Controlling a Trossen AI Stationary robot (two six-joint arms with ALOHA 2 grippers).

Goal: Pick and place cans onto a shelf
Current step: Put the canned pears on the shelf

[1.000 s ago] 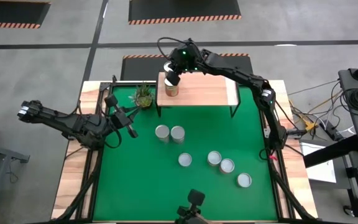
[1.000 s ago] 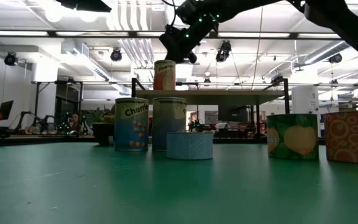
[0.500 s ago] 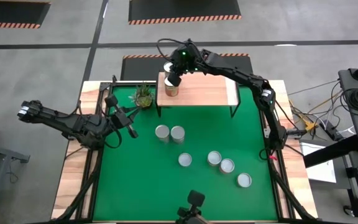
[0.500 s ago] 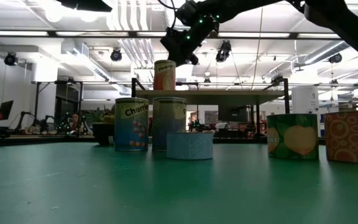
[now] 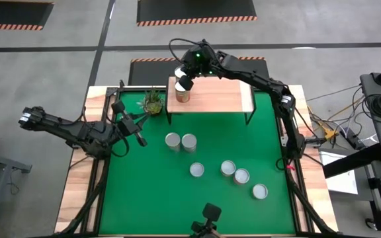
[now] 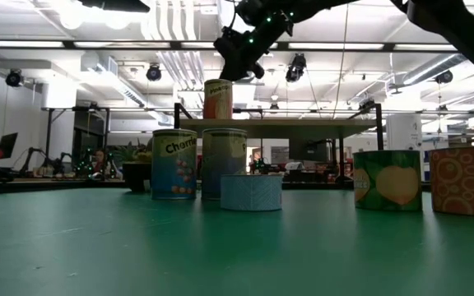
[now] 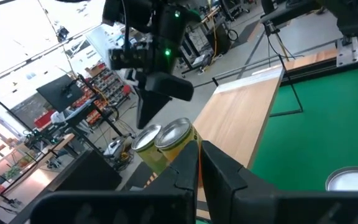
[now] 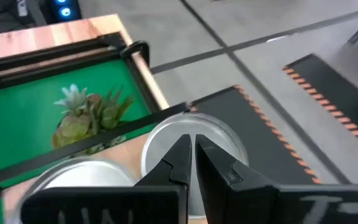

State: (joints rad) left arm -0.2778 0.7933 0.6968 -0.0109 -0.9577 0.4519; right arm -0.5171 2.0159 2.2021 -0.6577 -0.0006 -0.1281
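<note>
Right gripper [image 5: 185,82] hovers over shelf [image 5: 217,98] left end, fingers pinched nearly together, holding nothing. Two cans [image 5: 182,94] stand upright on shelf directly below it, axis vertical. Your next targets, six cans on green mat [image 5: 144,192], lie toward 6 o'clock; nearest pair [image 5: 180,141]. Left gripper [image 5: 136,132] waits at 9 o'clock mat edge, fingers nearly closed. Since earlier frame, right gripper has risen slightly clear of can.

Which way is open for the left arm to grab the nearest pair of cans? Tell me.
Probably yes: the left gripper waits at the mat's left side, and only bare green mat separates it from the two touching cans.
</note>
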